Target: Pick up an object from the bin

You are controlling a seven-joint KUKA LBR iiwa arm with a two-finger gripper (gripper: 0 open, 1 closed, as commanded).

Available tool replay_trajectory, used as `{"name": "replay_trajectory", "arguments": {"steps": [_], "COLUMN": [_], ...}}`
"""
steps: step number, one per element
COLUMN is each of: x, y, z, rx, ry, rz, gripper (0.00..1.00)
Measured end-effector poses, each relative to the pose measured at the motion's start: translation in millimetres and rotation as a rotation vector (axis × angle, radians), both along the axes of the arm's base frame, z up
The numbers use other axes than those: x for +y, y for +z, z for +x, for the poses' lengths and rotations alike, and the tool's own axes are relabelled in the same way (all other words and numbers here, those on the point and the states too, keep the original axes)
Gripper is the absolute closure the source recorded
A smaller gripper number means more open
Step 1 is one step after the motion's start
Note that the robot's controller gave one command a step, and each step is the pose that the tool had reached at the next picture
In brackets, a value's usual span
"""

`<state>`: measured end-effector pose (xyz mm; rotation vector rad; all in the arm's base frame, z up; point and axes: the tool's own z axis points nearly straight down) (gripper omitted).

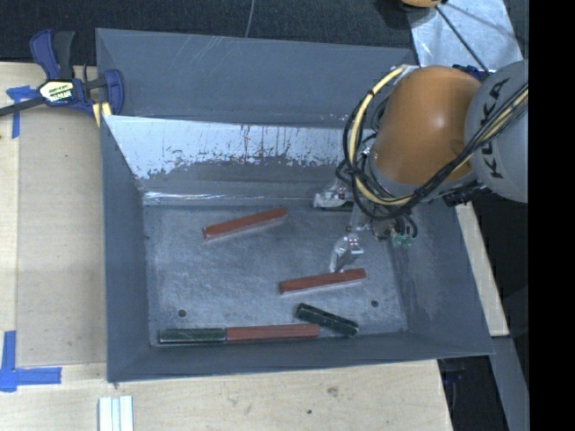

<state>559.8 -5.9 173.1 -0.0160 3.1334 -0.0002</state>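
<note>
1. Tool (346,257) low inside grey metal bin (269,79), right of centre and close above the floor. Clenched or released: cannot tell from this angle.
2. Right behind and above it, orange wrist cover (422,124), ringed by yellow and black cables (359,146) and hiding the right rear part of the bin floor.
3. Just in front of the tool tip, red-brown stick (322,282), flat on the floor and lying nearly left to right, with its right end a little further back. Tool above its right half; touching or just clear, not discernible.
4. Next toward the front wall, short dark green stick (327,320), slanted the other way, near the red-brown stick but apart from it.
5. Along the foot of the front wall, dark green piece (193,336) and red-brown piece (272,333) in one line, end to end; right end of that line just beside the left end of the short dark green stick.
6. Furthest out, to the left and toward the back, second red-brown stick (244,224), slightly tilted, alone on the floor and well apart from the tool.
7. Sticks all lying flat.
</note>
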Motion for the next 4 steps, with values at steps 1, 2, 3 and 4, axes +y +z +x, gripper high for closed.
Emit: {"name": "replay_trajectory", "arguments": {"steps": [1, 2, 3, 4], "x": [-1.0, -16.2, -34.5, -34.5], "y": [-66.3, -84.0, -94.1, -94.2], "z": [5.8, -11.5, -27.7, -27.8], "rx": [0.001, -0.013, -0.025, -0.025], "ry": [-0.030, 0.012, 0.066, 0.066], "rz": [0.000, 0.005, -0.001, -0.001], "gripper": [0.00, 0.00, 1.00, 1.00]}}
